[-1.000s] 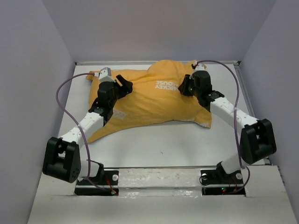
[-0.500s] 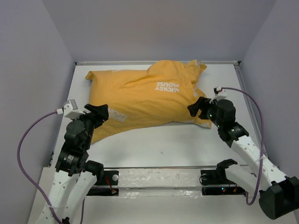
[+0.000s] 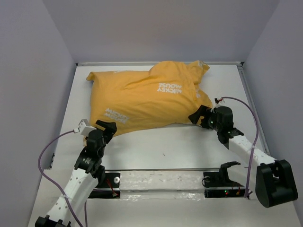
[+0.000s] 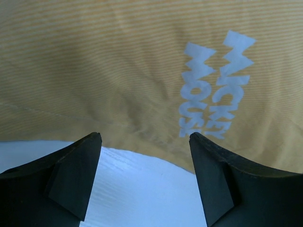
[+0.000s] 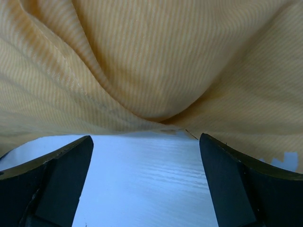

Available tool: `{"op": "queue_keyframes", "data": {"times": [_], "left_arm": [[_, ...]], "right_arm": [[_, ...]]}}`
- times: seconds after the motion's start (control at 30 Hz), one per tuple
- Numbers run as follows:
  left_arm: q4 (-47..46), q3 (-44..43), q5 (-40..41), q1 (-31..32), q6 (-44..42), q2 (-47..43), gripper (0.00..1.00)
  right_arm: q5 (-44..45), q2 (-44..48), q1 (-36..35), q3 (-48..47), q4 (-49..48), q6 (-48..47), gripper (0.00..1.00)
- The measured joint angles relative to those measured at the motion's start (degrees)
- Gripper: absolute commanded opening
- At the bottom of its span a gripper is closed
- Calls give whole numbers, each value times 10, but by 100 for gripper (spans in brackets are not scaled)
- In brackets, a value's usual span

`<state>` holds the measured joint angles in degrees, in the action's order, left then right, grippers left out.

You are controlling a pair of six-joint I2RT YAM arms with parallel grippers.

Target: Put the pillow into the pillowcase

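The mustard-yellow pillowcase [image 3: 147, 97] lies plump and bulging across the back half of the white table, its pale lettering facing up. None of the pillow shows. My left gripper [image 3: 107, 126] sits at the case's near left corner, open, with only table between its fingers [image 4: 75, 175]; yellow cloth with lettering [image 4: 215, 90] fills the view ahead of it. My right gripper [image 3: 199, 115] hovers at the near right corner, open wide and empty. In the right wrist view the folded yellow hem [image 5: 156, 71] lies just past the fingertips [image 5: 146, 138].
Grey walls close the table on the left, back and right. A metal rail [image 3: 165, 177] with both arm bases runs along the near edge. Purple cables [image 3: 52, 151] loop from each wrist. Bare white tabletop [image 3: 161, 144] lies between the case and the rail.
Both arms have drawn back from on top of the pillowcase toward the near edge. The right gripper's jaws have spread wider; the pillowcase lies where it was released.
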<state>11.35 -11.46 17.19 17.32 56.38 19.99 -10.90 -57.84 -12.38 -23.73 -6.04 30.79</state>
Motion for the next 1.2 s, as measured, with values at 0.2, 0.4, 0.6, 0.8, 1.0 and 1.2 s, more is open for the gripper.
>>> {"op": "queue_keyframes", "data": {"times": [0.2, 0.4, 0.6, 0.8, 1.0, 1.2], "left_arm": [[-200, 42, 8, -7, -30, 89, 90], [-361, 60, 27, -19, -65, 178, 51], [-481, 71, 30, -41, -95, 268, 0], [-417, 8, 10, -50, -163, 210, 0], [-162, -158, -36, -51, -205, -34, 0], [50, -436, -102, -50, -247, -69, 0]], "right_arm": [[-29, -110, 9, -44, -78, -4, 87], [-39, -184, 11, -69, -143, -10, 7], [-62, -206, 11, -80, -169, -7, 0], [-86, -66, 2, -97, -43, -21, 0], [-90, 136, -34, -222, 226, -69, 0], [-154, 215, -51, -463, 489, -68, 0]]}}
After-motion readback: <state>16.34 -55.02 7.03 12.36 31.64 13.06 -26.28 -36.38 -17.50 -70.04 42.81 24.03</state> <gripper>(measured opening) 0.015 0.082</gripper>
